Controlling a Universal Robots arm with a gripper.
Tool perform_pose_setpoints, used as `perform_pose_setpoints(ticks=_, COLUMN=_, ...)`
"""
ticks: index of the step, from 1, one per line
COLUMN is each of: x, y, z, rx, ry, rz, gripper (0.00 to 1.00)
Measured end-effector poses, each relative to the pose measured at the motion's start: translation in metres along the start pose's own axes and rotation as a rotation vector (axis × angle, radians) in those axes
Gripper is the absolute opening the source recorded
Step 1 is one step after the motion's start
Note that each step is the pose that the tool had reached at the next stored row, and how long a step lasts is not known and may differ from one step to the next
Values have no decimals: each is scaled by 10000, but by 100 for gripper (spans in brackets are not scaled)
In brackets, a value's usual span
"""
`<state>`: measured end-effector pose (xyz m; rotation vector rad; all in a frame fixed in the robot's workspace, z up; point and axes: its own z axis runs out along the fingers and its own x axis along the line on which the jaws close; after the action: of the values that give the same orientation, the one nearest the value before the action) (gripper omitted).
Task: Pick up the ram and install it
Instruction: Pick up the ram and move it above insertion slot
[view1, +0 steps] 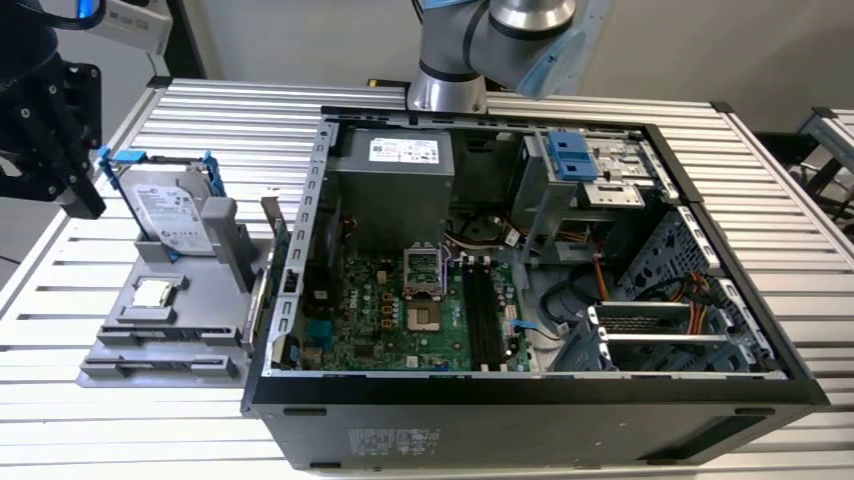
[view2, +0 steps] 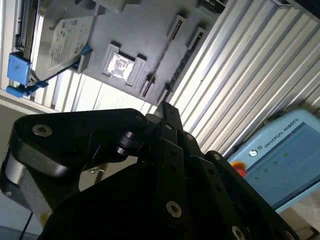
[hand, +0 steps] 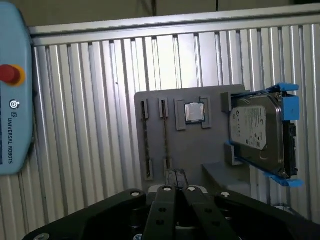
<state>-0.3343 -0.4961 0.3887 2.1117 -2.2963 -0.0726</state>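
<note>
Hanging above the gray holder (hand: 200, 145), the black tool (hand: 176, 176) sits at the exterior view's far left (view1: 67, 150), and I cannot tell whether it is apart or together; nothing shows in its grasp. Closest to its tip in the first wrist view is the ram (hand: 165, 140), a thin stick standing on edge in a holder slot (view2: 162, 55). It is not yet picked up. Just beside it lies the square silver processor (hand: 194, 112), and beyond that the hard drive (hand: 255, 132) leans in its blue bracket. All of this rests on the ribbed metal tabletop (hand: 100, 100). Further out there's a light-blue pendant (hand: 12, 100), and the open computer case (view1: 534, 400) with its green motherboard (view1: 400, 315).
</note>
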Motion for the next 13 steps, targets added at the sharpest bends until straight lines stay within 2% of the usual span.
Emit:
perform_pose_setpoints(ticks=6, x=0, y=0, z=0, rx=-11, ry=33, rz=-685, gripper=0)
perform_pose_setpoints(ticks=13, x=0, y=0, z=0, rx=-13, ry=40, rz=-825, gripper=0)
